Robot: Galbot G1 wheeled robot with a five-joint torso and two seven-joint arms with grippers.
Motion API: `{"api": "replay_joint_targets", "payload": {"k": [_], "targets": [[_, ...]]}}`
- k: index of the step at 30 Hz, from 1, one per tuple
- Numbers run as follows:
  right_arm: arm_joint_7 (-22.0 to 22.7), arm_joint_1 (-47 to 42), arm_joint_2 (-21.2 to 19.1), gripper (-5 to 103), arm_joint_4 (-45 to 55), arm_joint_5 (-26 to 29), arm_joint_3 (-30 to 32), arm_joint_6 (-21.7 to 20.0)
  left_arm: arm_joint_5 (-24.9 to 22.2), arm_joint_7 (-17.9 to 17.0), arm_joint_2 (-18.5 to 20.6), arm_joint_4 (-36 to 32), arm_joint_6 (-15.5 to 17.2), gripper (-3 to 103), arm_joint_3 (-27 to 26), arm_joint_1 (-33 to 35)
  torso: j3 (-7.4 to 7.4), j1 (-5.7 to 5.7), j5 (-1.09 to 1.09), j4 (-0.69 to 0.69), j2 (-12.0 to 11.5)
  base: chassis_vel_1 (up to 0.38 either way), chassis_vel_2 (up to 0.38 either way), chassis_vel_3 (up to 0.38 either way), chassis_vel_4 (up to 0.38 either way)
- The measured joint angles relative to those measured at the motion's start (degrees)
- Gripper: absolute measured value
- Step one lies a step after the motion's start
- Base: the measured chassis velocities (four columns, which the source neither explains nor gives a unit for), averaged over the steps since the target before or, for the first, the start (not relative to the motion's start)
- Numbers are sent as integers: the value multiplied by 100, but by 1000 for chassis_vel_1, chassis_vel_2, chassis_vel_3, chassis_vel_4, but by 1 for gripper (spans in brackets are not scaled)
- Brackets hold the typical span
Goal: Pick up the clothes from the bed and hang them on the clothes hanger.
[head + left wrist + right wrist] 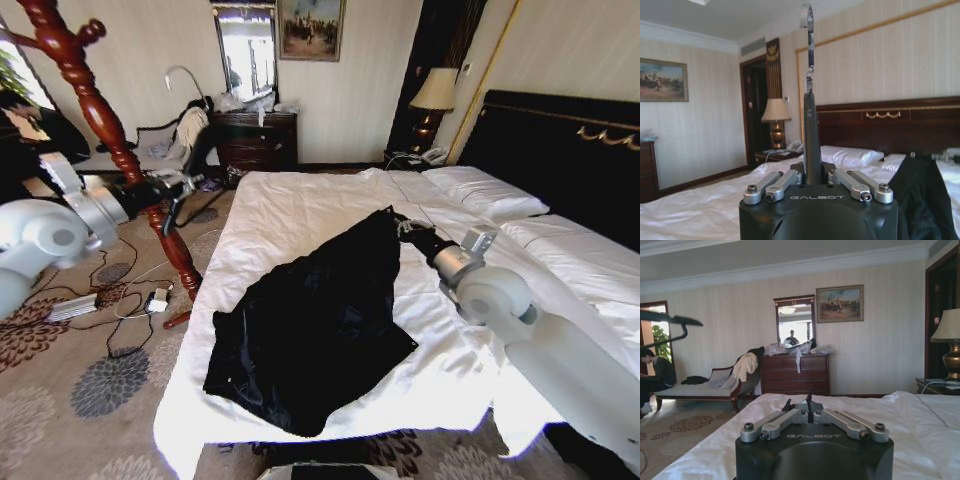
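Your right gripper is out over the bed, clenched on the top edge of the clothes — you can see the black fabric peaked up at that corner while the rest of it lies spread across the white sheet toward the foot. In the right wrist view a pinch of dark cloth sits between the closed fingers. So the pick is under way, but judging by how much still rests on the sheet, the garment is barely lifted.

Your left gripper is off to the side of the bed, near the wooden coat stand, clamped around the neck of the clothes hanger — its silver hook points straight up in the left wrist view, and the hanger's black shoulder shows at the edge of the right wrist view.

Both grasps look secured, then. What's left is the main part: raising the clothes clear of the bed and getting them onto the hanger — the two are well apart right now.
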Motion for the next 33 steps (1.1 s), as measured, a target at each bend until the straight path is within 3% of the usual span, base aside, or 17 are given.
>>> {"api": "replay_joint_targets", "payload": {"k": [12,17,22,33], "targets": [[-40,-301,-183,0,68,-166,239,66,757,901,203,-481,-479,16,-10,964,0,0,2,2,0,0,0,0,0],[-51,-344,-290,0,61,-164,294,78,934,1012,149,-563,-523,16,-10,1143,0,1,0,-3,0,0,0,0,0],[-28,-339,-341,0,21,-147,367,78,1069,1316,280,-784,-603,16,-7,1429,0,0,0,2,0,0,0,0,0],[60,-205,-421,0,88,-5,321,65,1427,1191,-69,-966,-484,16,256,1612,1,1,0,0,-1,0,0,0,0]]}}
